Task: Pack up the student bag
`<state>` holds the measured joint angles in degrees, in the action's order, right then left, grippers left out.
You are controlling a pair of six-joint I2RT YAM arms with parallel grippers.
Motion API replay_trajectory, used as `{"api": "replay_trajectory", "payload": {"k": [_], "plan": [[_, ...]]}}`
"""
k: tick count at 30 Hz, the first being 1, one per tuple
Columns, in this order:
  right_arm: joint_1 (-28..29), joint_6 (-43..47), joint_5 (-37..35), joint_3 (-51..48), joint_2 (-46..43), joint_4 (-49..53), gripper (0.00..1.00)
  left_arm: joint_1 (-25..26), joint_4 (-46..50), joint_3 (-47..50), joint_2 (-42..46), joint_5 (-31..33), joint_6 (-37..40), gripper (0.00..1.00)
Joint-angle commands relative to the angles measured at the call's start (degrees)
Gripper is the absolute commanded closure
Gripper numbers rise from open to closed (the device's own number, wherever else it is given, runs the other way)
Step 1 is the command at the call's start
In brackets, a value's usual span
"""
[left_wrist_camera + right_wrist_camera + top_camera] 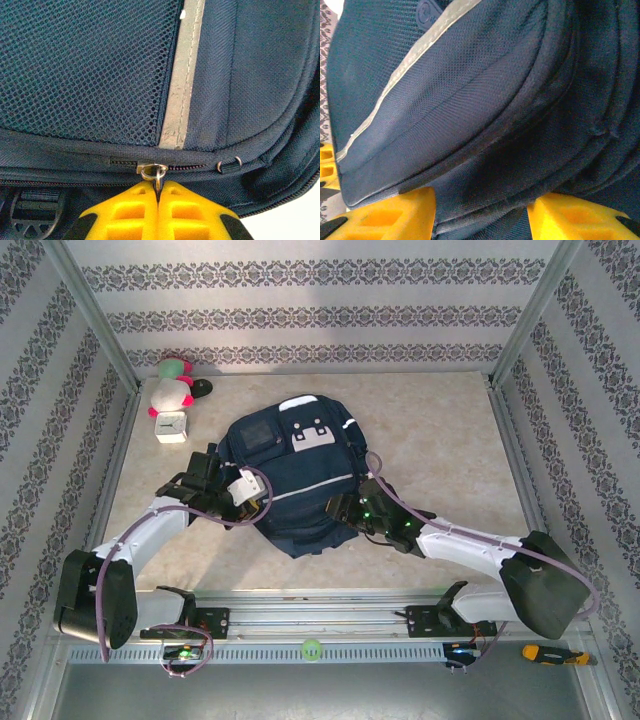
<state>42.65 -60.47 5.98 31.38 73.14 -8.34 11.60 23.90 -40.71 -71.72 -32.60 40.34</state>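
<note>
My left fingers (125, 215) pinch together on the zip pull (158, 175) to open the student bag (100, 75). My right fingers (390, 215) straddle its edge, probably steadying; I cannot tell if they grip.

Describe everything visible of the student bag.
The student bag is navy woven fabric with a mesh panel, a pale stripe across the front and a grey buckle patch near the top. It lies flat on the table, front up. The left gripper is shut on its metal zipper pull; the right gripper straddles a bunched edge of it.
</note>
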Motion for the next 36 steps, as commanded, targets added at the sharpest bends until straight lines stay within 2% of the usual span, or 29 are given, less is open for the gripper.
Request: {"api": "replay_trajectory", "payload": {"k": [1, 7, 10, 14, 24, 27, 30, 36], "plan": [[1.63, -3.33, -0.01, 1.15, -3.8, -2.82, 0.49, 0.72, -1.83, 0.73, 0.3, -0.43, -3.66, 1.0], [6.01, -9.69, -0.53, 1.48, -8.15, -1.54, 0.48, 0.78, -3.36, 0.94, -0.15, -1.34, -5.47, 1.0], [6.21, -12.06, 1.4, 2.37, -5.38, -5.56, 0.49, 0.76, -3.95, 1.19, 0.19, -1.46, -5.8, 1.0], [6.92, -12.11, 2.52, 5.04, -1.83, -6.02, 0.49, 0.79, -4.3, 1.16, 0.48, -0.87, -6.14, 1.0], [5.34, -8.14, -0.94, 5.06, -12.66, 8.4, 0.47, 0.78, -4.47, 1.47, 0.38, -0.45, -6.28, 1.0], [4.92, -7.35, -1.36, 5.94, -13.96, 9.64, 0.49, 0.79, -4.74, 1.49, 0.36, -0.62, -6.45, 1.0], [4.97, -7.79, 1.31, 7.51, -10.88, 7.41, 0.5, 0.72, -5.09, 1.62, 0.36, -0.75, -6.76, 1.0], [6.43, -9.12, 5.8, 12.12, 1.36, -1.07, 0.49, 0.75, -5.27, 1.62, 0.59, -0.97, -6.99, 1.0]]}}
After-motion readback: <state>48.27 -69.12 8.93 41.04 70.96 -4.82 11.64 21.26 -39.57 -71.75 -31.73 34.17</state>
